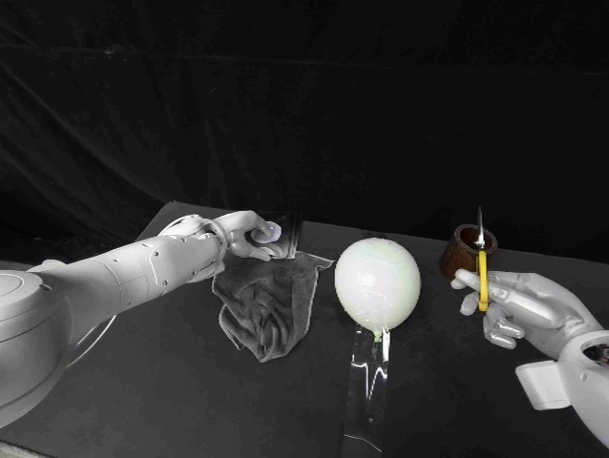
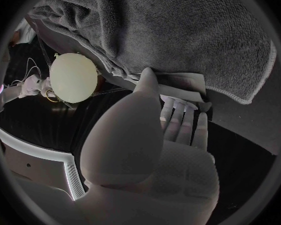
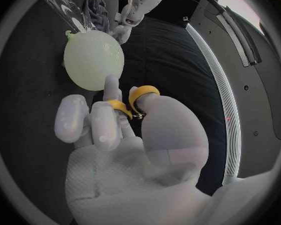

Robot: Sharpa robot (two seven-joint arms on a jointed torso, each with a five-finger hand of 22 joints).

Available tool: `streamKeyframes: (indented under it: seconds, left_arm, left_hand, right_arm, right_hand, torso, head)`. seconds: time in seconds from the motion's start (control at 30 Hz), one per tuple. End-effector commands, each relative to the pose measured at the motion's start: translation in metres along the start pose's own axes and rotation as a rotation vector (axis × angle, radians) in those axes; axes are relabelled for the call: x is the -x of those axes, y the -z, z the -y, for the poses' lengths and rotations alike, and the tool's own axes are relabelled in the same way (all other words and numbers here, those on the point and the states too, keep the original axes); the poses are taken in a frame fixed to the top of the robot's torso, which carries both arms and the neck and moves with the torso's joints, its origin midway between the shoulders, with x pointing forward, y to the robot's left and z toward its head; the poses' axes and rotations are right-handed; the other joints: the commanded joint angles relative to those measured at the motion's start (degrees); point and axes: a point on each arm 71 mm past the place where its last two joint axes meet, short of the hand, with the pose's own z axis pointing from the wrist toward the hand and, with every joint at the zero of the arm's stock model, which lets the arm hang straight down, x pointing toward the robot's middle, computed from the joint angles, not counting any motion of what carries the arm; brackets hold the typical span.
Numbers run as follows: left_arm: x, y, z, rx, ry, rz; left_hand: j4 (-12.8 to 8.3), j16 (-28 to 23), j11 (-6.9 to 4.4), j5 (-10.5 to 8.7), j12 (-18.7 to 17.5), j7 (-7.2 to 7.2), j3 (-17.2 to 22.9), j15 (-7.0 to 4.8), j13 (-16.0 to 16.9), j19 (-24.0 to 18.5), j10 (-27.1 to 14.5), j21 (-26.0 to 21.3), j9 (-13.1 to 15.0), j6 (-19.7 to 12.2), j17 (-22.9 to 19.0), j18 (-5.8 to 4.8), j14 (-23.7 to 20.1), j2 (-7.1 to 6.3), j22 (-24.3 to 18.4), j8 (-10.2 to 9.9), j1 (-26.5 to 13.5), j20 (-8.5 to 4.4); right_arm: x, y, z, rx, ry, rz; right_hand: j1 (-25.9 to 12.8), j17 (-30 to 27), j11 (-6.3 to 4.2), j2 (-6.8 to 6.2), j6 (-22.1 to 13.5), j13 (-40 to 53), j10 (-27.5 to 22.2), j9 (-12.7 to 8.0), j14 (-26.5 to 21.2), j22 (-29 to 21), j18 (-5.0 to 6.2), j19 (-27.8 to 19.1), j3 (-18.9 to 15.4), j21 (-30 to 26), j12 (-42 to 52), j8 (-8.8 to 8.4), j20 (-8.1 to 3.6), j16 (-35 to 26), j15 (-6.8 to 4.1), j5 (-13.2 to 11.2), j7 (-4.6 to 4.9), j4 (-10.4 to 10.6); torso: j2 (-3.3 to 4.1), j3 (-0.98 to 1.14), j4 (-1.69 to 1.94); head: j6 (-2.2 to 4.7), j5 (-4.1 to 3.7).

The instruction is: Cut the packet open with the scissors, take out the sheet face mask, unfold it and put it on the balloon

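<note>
**A:** Head view first. How far along?

**B:** Early, I judge. The left robot hand [image 1: 257, 237] is at the packet [image 1: 294, 239], which lies flat on the table, and a grey towel lies next to it. The right robot hand [image 1: 518, 303] grips the scissors [image 1: 482, 272], blades up. The balloon [image 1: 378, 280] between the two hands is bare.

**A:** Left wrist view?

**B:** The fingers [image 2: 178, 120] press a pale flat edge, with the grey towel beyond them. I cannot tell whether the packet is cut.

**A:** Right wrist view?

**B:** That hand is closed round the yellow handles, the balloon just past its fingertips. The mask is not yet on.
</note>
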Motion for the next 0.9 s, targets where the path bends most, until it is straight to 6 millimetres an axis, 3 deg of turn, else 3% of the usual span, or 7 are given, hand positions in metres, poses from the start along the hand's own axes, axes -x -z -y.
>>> streamKeyframes:
  seconds: [0.03,0.43,0.63,0.9]
  left_arm:
    - [-0.016,0.003,-0.003,0.016,0.013,-0.077]
    - [-0.017,0.01,0.0,-0.004,0.048,-0.082]
    - [-0.017,0.014,0.001,-0.012,0.061,-0.084]
    - [-0.016,0.018,0.001,-0.02,0.082,-0.079]
  left_hand:
    - [-0.2,0.2,-0.03,-0.11,0.2,0.76,0.1,0.0,0.5,0.4,0.9,0.2,0.3,0.7,0.0,1.17,0.5,0.41,-0.1,0.5,0.2,-0.03]
    - [-0.4,0.1,0.0,-0.11,0.2,0.55,0.0,0.09,0.5,0.6,2.9,0.3,0.7,2.8,-0.1,1.13,0.8,0.68,-0.1,1.4,0.8,0.01]
    - [-0.4,0.2,-0.06,-0.11,0.4,0.06,0.0,0.05,0.7,1.0,5.9,0.4,1.1,5.0,0.1,1.13,1.7,1.34,-0.1,2.5,1.4,-0.03]
    - [-0.6,1.4,-0.07,-0.07,0.9,-0.79,2.8,0.25,0.9,2.3,11.4,0.9,1.3,9.3,1.2,1.12,6.8,5.67,0.0,4.1,4.1,0.14]
  right_arm:
    - [-0.002,0.001,-0.001,0.015,0.008,-0.024]
    - [-0.001,0.001,-0.001,0.016,0.01,-0.023]
    - [-0.001,0.001,-0.001,0.015,0.01,-0.021]
    - [0.0,0.001,-0.001,0.015,0.01,-0.021]
  right_hand:
    - [6.4,0.0,-4.89,7.21,0.9,0.0,9.9,0.1,1.2,0.0,0.95,0.2,2.4,0.0,0.2,0.18,0.02,0.4,-0.39,0.1,-0.46,-2.2]
    - [6.4,0.0,-4.9,7.21,0.9,0.0,9.9,0.1,1.2,0.0,0.97,0.1,2.4,-0.1,0.2,0.19,0.01,0.3,-0.4,0.1,-0.46,-2.2]
    - [6.4,0.0,-4.9,7.21,0.9,0.0,9.9,0.1,1.2,0.0,0.97,0.1,2.4,-0.1,0.2,0.19,0.01,0.3,-0.4,0.1,-0.46,-2.2]
    - [6.4,-0.1,-4.91,7.19,0.9,0.0,10.0,0.1,1.1,-0.1,0.99,0.1,2.5,-0.1,0.1,0.21,-0.01,0.3,-0.42,0.1,-0.46,-2.3]
  torso:
    - [-0.03,0.0,-0.01]
    - [0.0,-0.05,-0.01]
    - [-0.04,0.01,0.03]
    - [-0.02,0.0,-0.03]
  head:
    - [-0.01,-0.01]
    - [-0.19,0.14]
    - [-0.22,0.13]
    - [-0.19,0.1]
